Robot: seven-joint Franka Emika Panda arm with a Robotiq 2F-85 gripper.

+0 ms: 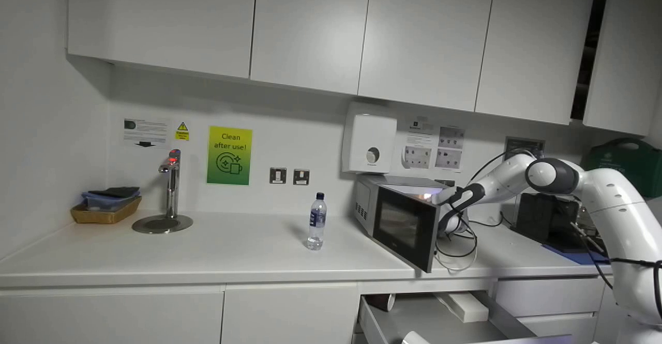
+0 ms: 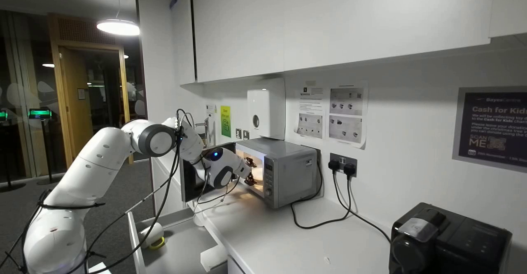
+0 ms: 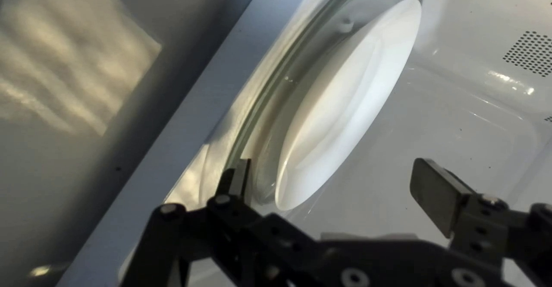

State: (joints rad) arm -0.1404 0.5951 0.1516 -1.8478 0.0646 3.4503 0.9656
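Observation:
My gripper [image 3: 331, 166] is open and empty at the mouth of the grey microwave [image 2: 294, 179]. In an exterior view its black fingers [image 2: 250, 171] reach into the lit opening. In the wrist view a white plate [image 3: 349, 101] rests on the glass turntable [image 3: 265, 110] inside. The plate lies ahead of and between the two fingers. The left finger overlaps the turntable's edge; whether it touches it I cannot tell. The right finger is apart from the plate, over the pale cavity interior. The microwave door [image 1: 406, 220] stands open beside the arm. The gripper is hidden behind it in that view.
A water bottle [image 1: 316, 222] stands on the counter [image 1: 232, 251]. An open drawer [image 2: 181, 241] below the microwave holds a white mug [image 2: 152, 233] and a white box [image 1: 468, 308]. Cables [image 2: 302, 224] run to a socket. A black coffee machine [image 2: 448, 237] and a tap [image 1: 172, 189] also stand there.

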